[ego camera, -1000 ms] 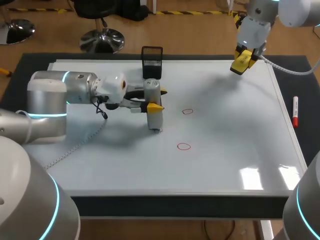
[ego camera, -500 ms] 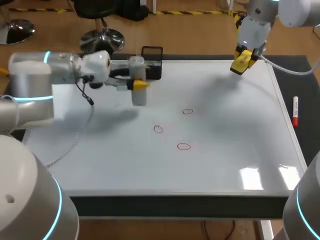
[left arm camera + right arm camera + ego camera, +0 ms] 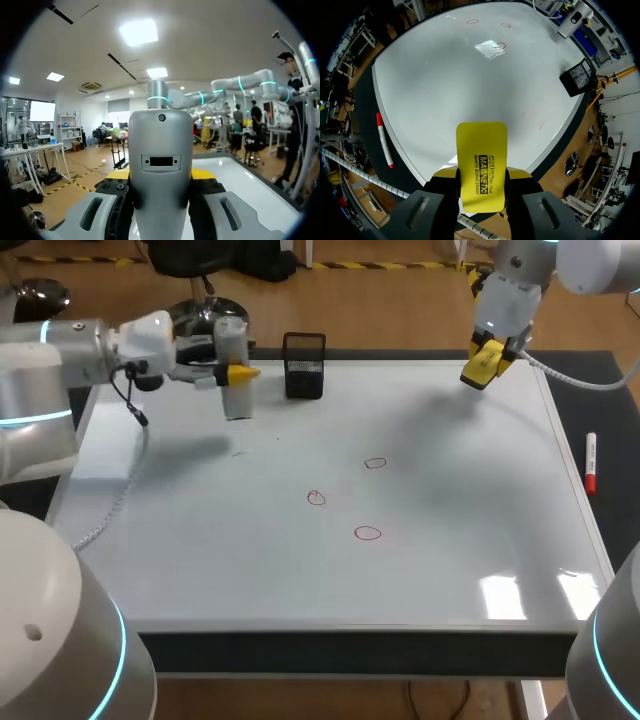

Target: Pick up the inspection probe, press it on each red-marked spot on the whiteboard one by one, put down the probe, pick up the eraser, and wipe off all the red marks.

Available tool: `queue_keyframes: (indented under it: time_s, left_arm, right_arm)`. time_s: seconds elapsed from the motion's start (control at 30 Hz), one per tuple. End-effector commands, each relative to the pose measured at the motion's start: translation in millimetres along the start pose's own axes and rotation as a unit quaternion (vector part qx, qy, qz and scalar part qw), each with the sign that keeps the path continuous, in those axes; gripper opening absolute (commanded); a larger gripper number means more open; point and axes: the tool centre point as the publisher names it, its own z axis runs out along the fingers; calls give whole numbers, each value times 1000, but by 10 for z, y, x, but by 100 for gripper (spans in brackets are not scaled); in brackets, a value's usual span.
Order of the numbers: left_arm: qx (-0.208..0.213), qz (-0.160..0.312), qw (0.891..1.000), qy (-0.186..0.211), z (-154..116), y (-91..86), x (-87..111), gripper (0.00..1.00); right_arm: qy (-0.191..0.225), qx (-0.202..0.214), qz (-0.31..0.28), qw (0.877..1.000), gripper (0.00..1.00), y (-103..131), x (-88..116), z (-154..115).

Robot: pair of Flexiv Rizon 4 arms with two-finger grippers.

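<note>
**Probe in my left claw, eraser in my right claw**

My left claw was closed on the grey inspection probe, one yellow-tipped finger pressed against each side of its barrel. I held the probe upright over the far left part of the whiteboard, just to the left of the black mesh holder. The probe's shadow lay on the board apart from it, nearer to me.

My right claw gripped the yellow eraser between its two fingers, with the flat pad sticking out ahead of the tips. It hung over the board's far right corner, well apart from my left arm.

Three small red rings were drawn near the middle of the whiteboard: one farther from me, one to its left and nearer, and the nearest one. Neither the probe nor the eraser was touching any of them.

A red marker lay on the dark mat just beside the board's right edge.
</note>
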Motion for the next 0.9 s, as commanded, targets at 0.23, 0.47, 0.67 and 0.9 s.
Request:
queue_keyframes:
  time_s: [0.23,0.47,0.67,0.9]
  left_arm:
    - [7,-6,1000,-26,-208,50,-242,0]
    - [9,-15,999,-45,-308,112,-363,0]
    - [2,-19,999,-47,-336,116,-390,0]
    - [2,-19,999,-47,-336,116,-390,0]
  right_arm:
    - [3,0,-1,1000,0,-11,-9,-11]
    - [3,0,-1,1000,0,-11,-9,-11]
    - [3,0,-1,1000,0,-11,-9,-11]
    - [3,0,-1,1000,0,-11,-9,-11]
